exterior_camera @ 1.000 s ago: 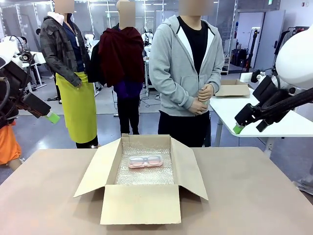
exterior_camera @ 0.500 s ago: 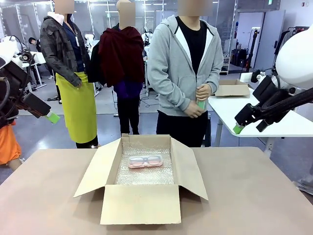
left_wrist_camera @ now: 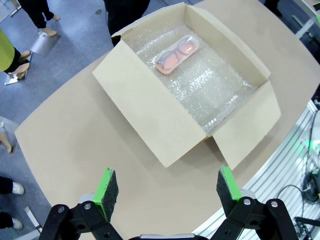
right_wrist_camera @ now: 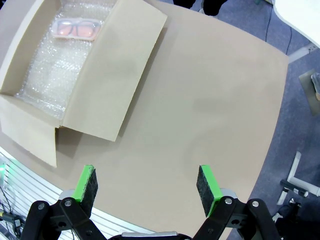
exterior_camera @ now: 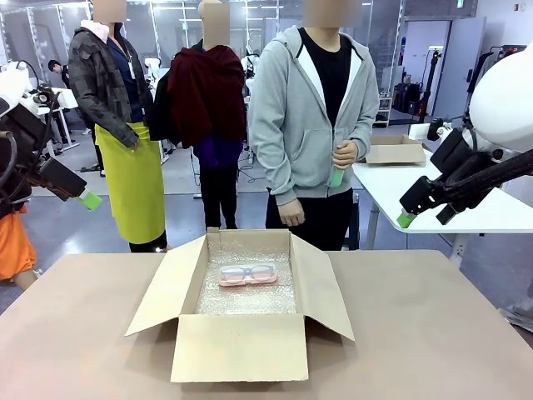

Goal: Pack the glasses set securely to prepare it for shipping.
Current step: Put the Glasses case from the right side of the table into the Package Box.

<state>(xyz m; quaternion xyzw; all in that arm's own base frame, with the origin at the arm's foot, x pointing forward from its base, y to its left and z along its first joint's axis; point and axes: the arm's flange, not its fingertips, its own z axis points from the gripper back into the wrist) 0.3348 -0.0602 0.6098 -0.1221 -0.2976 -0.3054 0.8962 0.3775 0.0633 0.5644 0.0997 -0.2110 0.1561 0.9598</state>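
one pink case (exterior_camera: 247, 274) sits boxed; a hand (exterior_camera: 343, 155) holds the mint case (exterior_camera: 336, 176), likely next; left gripper (left_wrist_camera: 166, 186), right gripper (right_wrist_camera: 145, 185) gape empty.

I count two eyeglass cases: one pink case (exterior_camera: 247, 274) and one mint green case (exterior_camera: 336, 177). Cardboard boxes: two, the open box (exterior_camera: 240, 348) on my table (exterior_camera: 433, 333) and a far box (exterior_camera: 396, 151) on one white side table (exterior_camera: 391, 179). My grippers: two, left gripper (left_wrist_camera: 166, 184) and right gripper (right_wrist_camera: 147, 182).
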